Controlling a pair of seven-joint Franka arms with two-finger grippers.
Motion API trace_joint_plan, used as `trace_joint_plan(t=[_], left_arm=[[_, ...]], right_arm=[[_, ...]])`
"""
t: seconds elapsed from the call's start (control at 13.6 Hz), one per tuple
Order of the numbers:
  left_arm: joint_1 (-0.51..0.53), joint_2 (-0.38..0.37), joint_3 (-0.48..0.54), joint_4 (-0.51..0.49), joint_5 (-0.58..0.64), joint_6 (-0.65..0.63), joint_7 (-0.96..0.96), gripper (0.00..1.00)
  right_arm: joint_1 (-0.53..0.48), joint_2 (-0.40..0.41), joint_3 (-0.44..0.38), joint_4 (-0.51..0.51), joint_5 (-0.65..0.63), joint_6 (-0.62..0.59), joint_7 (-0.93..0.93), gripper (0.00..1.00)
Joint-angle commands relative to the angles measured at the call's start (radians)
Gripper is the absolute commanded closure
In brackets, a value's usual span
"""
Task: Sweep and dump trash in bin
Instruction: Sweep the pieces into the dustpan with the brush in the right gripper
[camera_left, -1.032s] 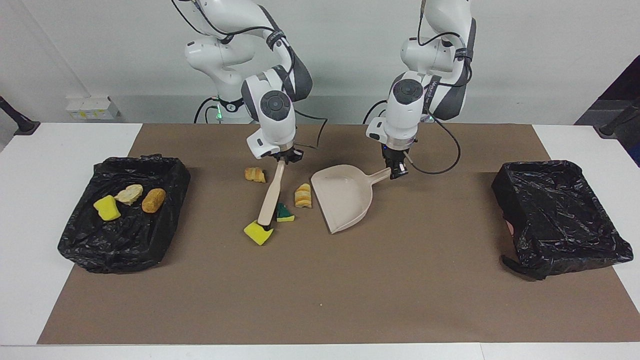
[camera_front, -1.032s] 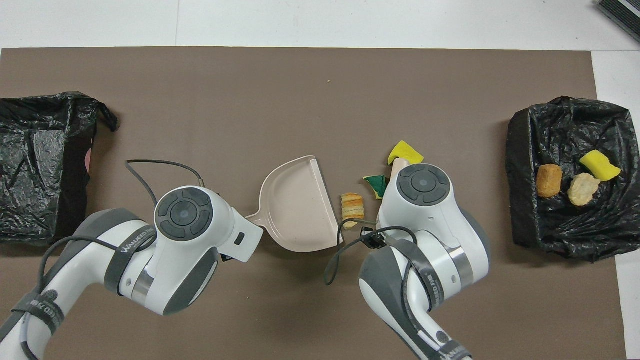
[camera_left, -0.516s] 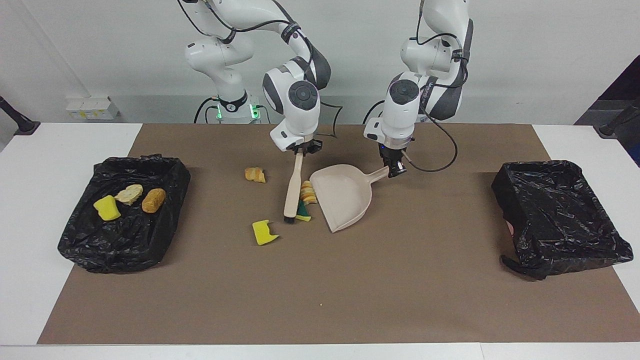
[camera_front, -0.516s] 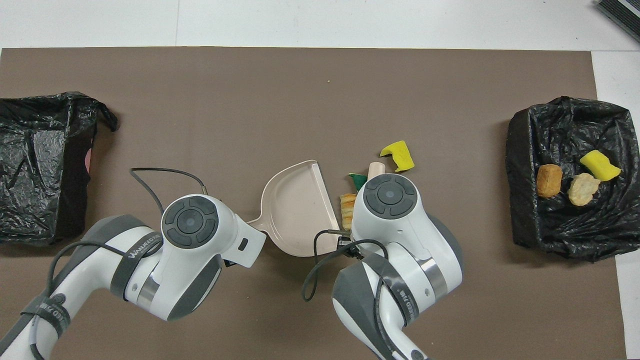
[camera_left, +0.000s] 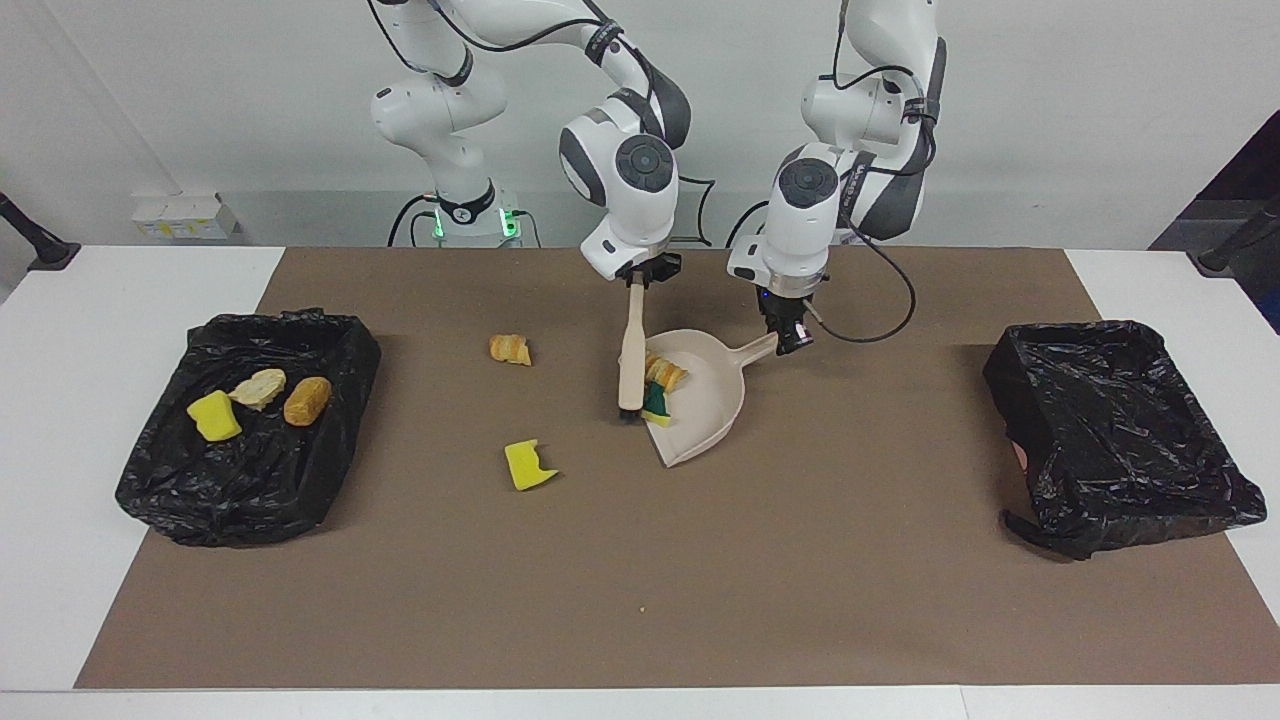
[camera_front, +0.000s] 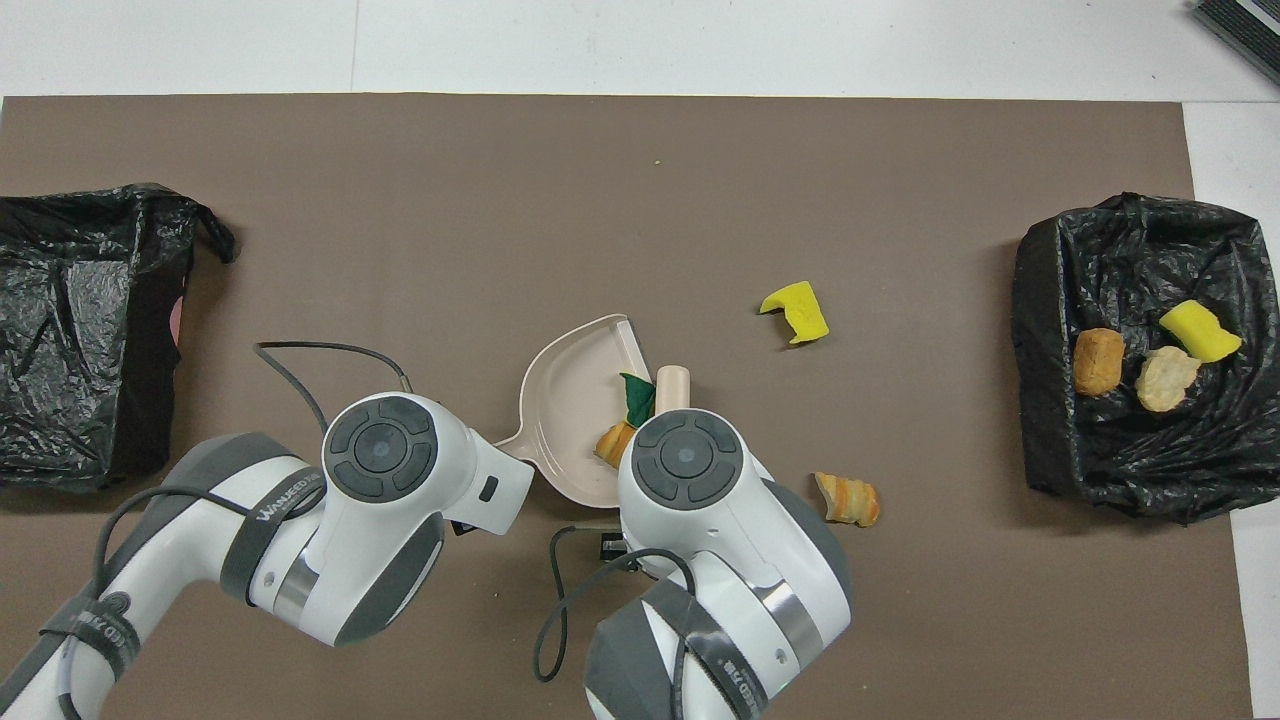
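With clock directions read on the overhead view, centred on the dustpan, 12 pointing away from the robots: brown mat covers most of the table.

One black-lined bin sits at 3, at the right arm's end. It holds three scraps: a yellow sponge piece, a pale bread chunk and a brown chunk. A second bin sits at 9.

Left gripper is pinching the handle of the dustpan, which rests on the mat with its mouth toward 3.

Right gripper is clamped on the top of the brush, whose bristle end is down at the pan's mouth.

Inside the pan by the mouth lie an orange bread piece and a green-backed sponge.

Loose on the mat are a yellow sponge at 2 and a bread chunk at 4.
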Motion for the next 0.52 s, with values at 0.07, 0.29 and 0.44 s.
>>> trace_joint_plan(t=[0.07,0.29,0.44], left_arm=[[-0.008,-0.027,0.014,-0.025,0.021,0.017,-0.027,1.00],[0.001,-0.022,0.014,-0.020,0.021,0.026,-0.025,1.00],[0.001,-0.022,0.014,-0.020,0.021,0.023,-0.025,1.00]], right_arm=[[0.007,-0.047,0.000,0.006,0.026,-0.042,-0.009,1.00],[0.001,-0.078,-0.002,0.000,0.026,-0.088,-0.007,1.00],[-0.009,-0.105,-0.005,-0.020,0.026,-0.101,-0.003,1.00]])
